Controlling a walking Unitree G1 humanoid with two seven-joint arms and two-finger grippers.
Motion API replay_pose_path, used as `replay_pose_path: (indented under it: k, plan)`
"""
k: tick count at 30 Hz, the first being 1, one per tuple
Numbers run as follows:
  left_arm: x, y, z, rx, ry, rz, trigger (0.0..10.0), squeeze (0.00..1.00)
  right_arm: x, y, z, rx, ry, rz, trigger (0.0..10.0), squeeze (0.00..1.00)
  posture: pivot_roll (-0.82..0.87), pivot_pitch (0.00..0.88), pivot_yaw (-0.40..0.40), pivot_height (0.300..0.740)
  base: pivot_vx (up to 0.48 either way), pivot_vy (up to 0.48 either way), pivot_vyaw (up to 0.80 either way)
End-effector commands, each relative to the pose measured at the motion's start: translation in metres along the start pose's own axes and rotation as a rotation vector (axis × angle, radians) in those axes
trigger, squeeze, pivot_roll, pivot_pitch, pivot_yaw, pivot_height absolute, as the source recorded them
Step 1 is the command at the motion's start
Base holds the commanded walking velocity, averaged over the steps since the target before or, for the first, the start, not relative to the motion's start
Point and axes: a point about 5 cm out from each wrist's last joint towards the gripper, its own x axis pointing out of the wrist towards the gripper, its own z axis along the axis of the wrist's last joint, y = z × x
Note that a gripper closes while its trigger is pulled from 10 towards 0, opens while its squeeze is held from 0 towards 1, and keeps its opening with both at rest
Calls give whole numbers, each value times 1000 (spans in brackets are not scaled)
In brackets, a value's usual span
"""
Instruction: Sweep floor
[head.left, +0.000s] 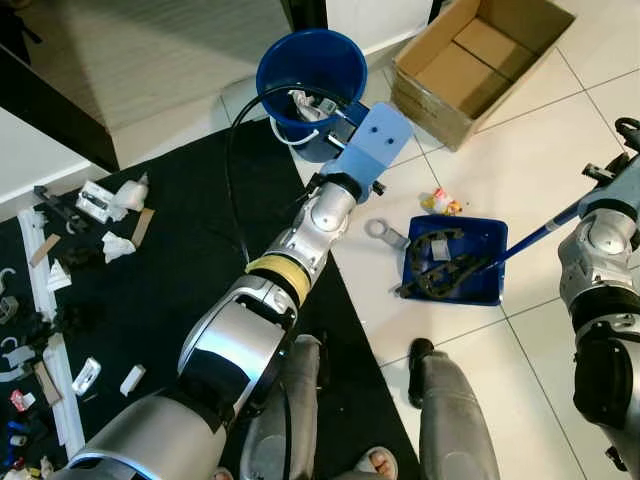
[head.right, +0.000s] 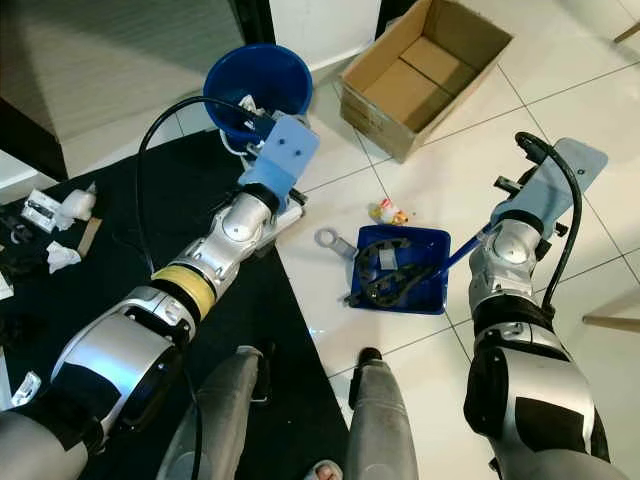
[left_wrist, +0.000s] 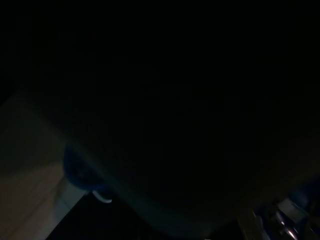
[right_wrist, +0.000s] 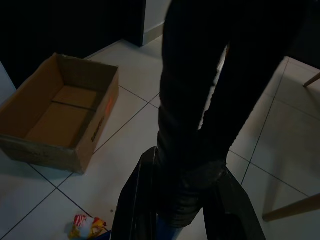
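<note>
The dustpan (head.right: 400, 268) lies on the tiles near the box (head.right: 425, 72), its handle slanting up into the right gripper (right_wrist: 182, 200), whose fingers are clamped on it. A wrapper (head.right: 388, 212) sits just beyond the dustpan, toward the box. The left gripper (head.right: 262, 120) hangs over the bucket (head.right: 255, 85); I cannot tell its jaws.

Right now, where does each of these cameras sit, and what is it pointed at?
Left eye: on the head, looking down at the blue bucket and blue dustpan; both arms show.
Right eye: beside it, same scene; both see the cardboard box.
Left wrist: on the left arm, nearly black.
Right wrist: along the right claw, shut on the dustpan's handle; shares the box.
</note>
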Motion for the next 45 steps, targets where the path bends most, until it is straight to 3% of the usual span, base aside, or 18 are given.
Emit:
replay_pose_path:
  k: [1, 10, 16, 22, 24, 27, 31, 35, 41, 43, 44, 45]
  plan:
    - [-4, -13, -10, -9, 70, 19, 10000, 0, -25, -15, -56, -140, 214, -10, 10000, 0, 104, 439, 114, 740, 0, 0, 0]
    - [-2, -45, -1, -80, 129, -28, 10000, 0, -26, -14, -58, -149, 217, -2, 10000, 0, 109, 440, 118, 740, 0, 0, 0]
    - [4, -69, 22, -179, 128, -71, 10000, 0, -28, -15, -61, -167, 222, 10, 10000, 0, 112, 437, 121, 740, 0, 0, 0]
    - [11, -100, 69, -354, 70, -161, 10000, 0, -30, -15, -64, -180, 230, 23, 10000, 0, 110, 432, 126, 740, 0, 0, 0]
    - [12, -103, 74, -375, 60, -175, 10000, 0, -30, -15, -64, -181, 231, 23, 10000, 0, 110, 432, 126, 740, 0, 0, 0]
    - [13, -116, 99, -487, 32, -226, 10000, 0, -31, -16, -65, -187, 237, 30, 10000, 0, 110, 432, 127, 740, 0, 0, 0]
    - [12, -132, 140, -701, 2, -285, 10000, 0, -32, -17, -68, -197, 246, 40, 10000, 0, 114, 427, 128, 740, 0, 0, 0]
    - [13, -130, 168, -827, -43, -286, 10000, 0, -34, -17, -71, -201, 250, 47, 10000, 0, 111, 427, 126, 740, 0, 0, 0]
    - [23, -112, 183, -965, -27, -231, 10000, 0, -35, -15, -71, -205, 255, 56, 10000, 0, 115, 424, 124, 740, 0, 0, 0]
    - [28, -98, 181, -890, -81, -233, 10000, 0, -34, -15, -70, -204, 255, 59, 10000, 0, 119, 423, 125, 740, 0, 0, 0]
    - [28, -98, 181, -890, -81, -233, 10000, 0, -34, -15, -70, -204, 255, 59, 10000, 0, 119, 423, 125, 740, 0, 0, 0]
    - [32, -87, 173, -784, -119, -246, 10000, 0, -34, -14, -70, -202, 253, 60, 10000, 0, 118, 418, 127, 740, 0, 0, 0]
